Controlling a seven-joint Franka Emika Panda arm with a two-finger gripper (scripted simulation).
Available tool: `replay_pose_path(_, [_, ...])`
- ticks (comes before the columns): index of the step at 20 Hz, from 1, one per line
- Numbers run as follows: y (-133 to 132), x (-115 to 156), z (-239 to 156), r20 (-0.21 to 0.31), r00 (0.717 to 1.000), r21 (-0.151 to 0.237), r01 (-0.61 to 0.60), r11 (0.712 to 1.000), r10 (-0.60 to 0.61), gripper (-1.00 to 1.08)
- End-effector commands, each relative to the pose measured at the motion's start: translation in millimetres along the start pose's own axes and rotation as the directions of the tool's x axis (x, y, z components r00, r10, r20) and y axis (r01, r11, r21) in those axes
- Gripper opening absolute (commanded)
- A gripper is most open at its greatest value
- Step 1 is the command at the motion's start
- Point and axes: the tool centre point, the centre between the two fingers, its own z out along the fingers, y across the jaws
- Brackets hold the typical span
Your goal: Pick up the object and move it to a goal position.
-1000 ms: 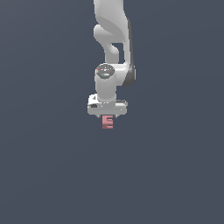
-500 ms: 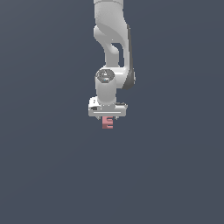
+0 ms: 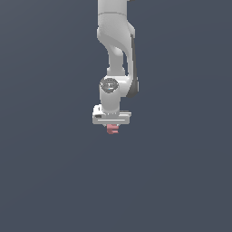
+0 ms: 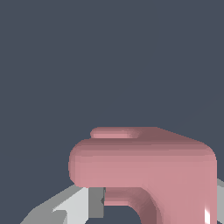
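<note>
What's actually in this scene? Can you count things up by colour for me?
Pink-red: 1, the E-shaped block, pressed against a grey finger pad in the wrist view
White: 1, the robot arm with its gripper
Total: 2, on a plain dark grey background
</note>
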Motion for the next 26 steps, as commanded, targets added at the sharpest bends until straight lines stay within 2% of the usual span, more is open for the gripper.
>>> replay_pose_path(1, [-1,0,1,0.000,1.000,0.000,0.001,1.000,-0.001,-1.00])
replay_pose_path(11, [1,1,0,-0.002,1.000,0.000,-0.001,1.000,0.001,-1.00])
replay_pose_path(15, [-2,7,-3,-0.024,1.000,-0.002,-0.005,1.000,0.005,-1.00])
replay_pose_path(20, [-8,28,-14,-0.092,0.996,-0.009,-0.015,1.000,0.015,-1.00])
replay_pose_path(26, [-22,68,-42,-0.232,0.972,-0.019,-0.039,0.999,0.033,-1.00])
